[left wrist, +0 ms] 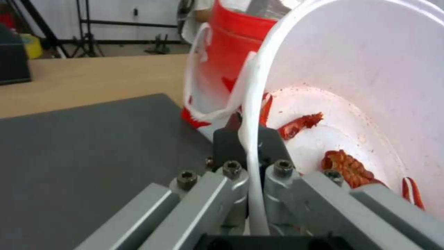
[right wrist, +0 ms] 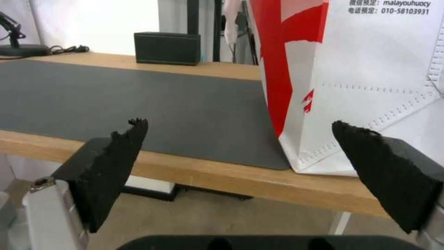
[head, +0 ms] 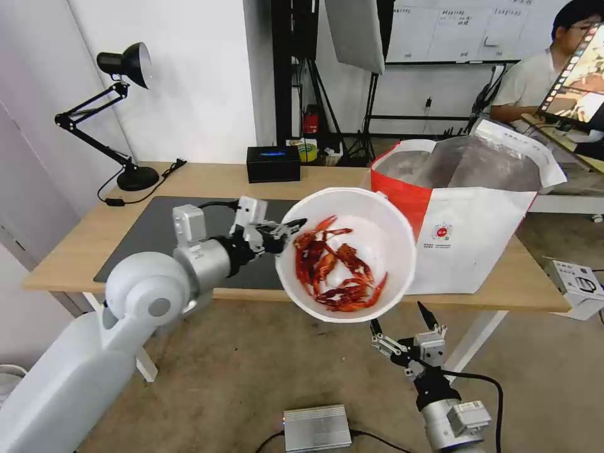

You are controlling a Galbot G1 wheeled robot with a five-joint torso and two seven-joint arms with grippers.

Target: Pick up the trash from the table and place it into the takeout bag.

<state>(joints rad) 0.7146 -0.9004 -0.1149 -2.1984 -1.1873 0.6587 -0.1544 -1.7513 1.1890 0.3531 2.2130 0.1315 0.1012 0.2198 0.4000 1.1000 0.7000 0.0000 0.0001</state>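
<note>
Right pincer (head: 404, 316), nearest the camera, hangs below and in front of the bench (head: 214, 182) edge, fingers spread wide and holding nothing; the right wrist view looks between its black pads (right wrist: 116, 166) at the grey mat (right wrist: 138, 111) and the lower corner of the takeout bag (right wrist: 360, 86). Left pincer (head: 290, 228), at the end of the arm reaching in from the left, is pressed together on the rim of the white bowl (head: 377, 233); in the left wrist view the rim (left wrist: 252, 139) passes between the two dark fingers. Bowl is held off the bench, above its front edge, tilted so its open side faces the head camera, just beside the red side panel of the bag. Red crayfish shells (head: 333, 270) lie in the lower part of the bowl. Takeout bag stands upright on the right part of the bench, mouth open, silver lining (head: 465, 167) showing. Farther back sit a black box (head: 272, 163) and, at far left, a black desk lamp (head: 126, 126).
</note>
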